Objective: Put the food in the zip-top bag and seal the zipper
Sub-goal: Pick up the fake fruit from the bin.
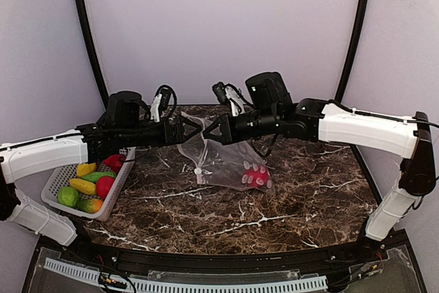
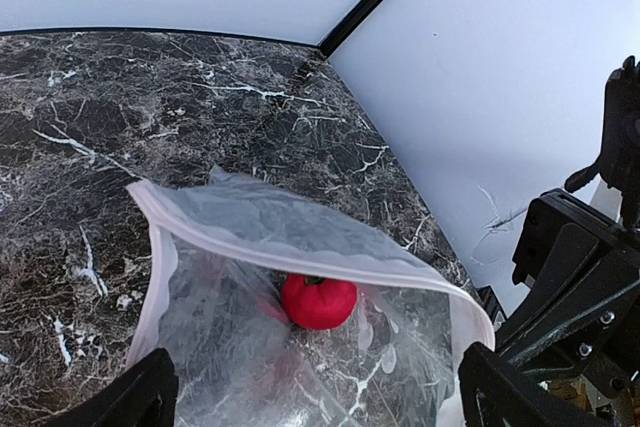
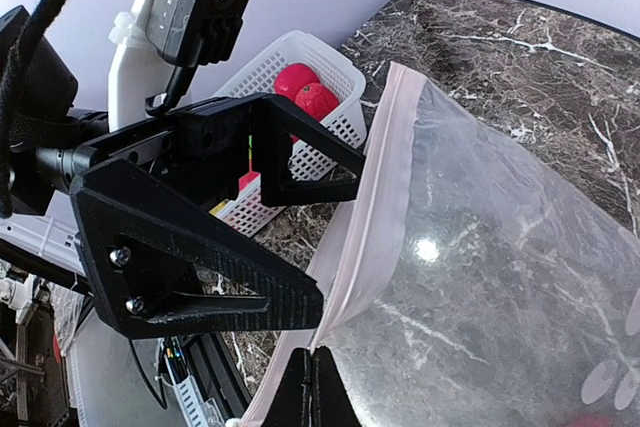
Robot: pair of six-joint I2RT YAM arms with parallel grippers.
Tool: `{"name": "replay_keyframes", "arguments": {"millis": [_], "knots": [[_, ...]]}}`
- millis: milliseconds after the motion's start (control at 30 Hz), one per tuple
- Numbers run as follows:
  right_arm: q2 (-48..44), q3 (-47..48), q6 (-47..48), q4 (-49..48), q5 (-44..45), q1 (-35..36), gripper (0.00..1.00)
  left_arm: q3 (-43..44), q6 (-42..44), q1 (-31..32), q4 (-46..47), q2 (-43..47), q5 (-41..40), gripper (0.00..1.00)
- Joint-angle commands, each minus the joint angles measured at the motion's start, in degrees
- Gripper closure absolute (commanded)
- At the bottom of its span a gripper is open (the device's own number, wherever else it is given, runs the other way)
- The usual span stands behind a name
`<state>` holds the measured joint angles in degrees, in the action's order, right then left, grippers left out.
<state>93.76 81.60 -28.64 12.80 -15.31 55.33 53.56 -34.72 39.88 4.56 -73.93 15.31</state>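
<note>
The zip-top bag (image 1: 223, 164) is being held up from the worktop (image 1: 288, 204) by its zipper (image 2: 300, 247), which is being pinched in the right claw (image 3: 312, 387). One red food (image 2: 318, 300) is lying inside. The left claw (image 1: 191, 130) is being held spread and empty at the mouth. Risk: under a single pinch, the mouth could sag shut.

Dark marble table (image 1: 288, 204) bears white basket (image 1: 51, 189) and zip-top bag (image 1: 221, 167).

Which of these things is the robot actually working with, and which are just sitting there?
For the job:
zip-top bag
pink zipper
red toy food inside the bag
remaining toy fruits

Just lying about:
white mesh basket holding those fruits
marble table
</note>
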Motion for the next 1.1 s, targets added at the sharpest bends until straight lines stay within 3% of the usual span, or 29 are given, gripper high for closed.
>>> {"name": "replay_keyframes", "arguments": {"millis": [0,300,633,767,900,1067], "knots": [[-1.0,-0.9,-0.4,-2.6,-0.2,-0.6,1.00,1.1,0.8,0.3,1.1,1.0,1.1,0.01],[-1.8,-2.2,-0.8,-2.5,1.6,-1.2,1.00,1.3,2.9,0.3,-3.3,5.0,-1.3,0.01],[-2.6,-3.4,-0.8,-2.3,3.2,-1.9,1.00,4.2,11.0,-1.6,-32.2,15.2,-13.1,0.01],[-2.6,-3.6,-0.7,-2.3,3.3,-1.9,1.00,3.8,12.0,-8.4,-40.9,17.6,-12.1,0.01],[-2.3,-3.6,-0.7,-2.3,3.4,-2.0,1.00,-1.1,11.0,-19.9,-41.4,21.0,-7.6,0.01],[-2.1,-3.7,-0.8,-2.2,3.6,-2.0,1.00,-7.8,6.1,-29.0,-39.2,22.2,-5.2,0.01]]}}
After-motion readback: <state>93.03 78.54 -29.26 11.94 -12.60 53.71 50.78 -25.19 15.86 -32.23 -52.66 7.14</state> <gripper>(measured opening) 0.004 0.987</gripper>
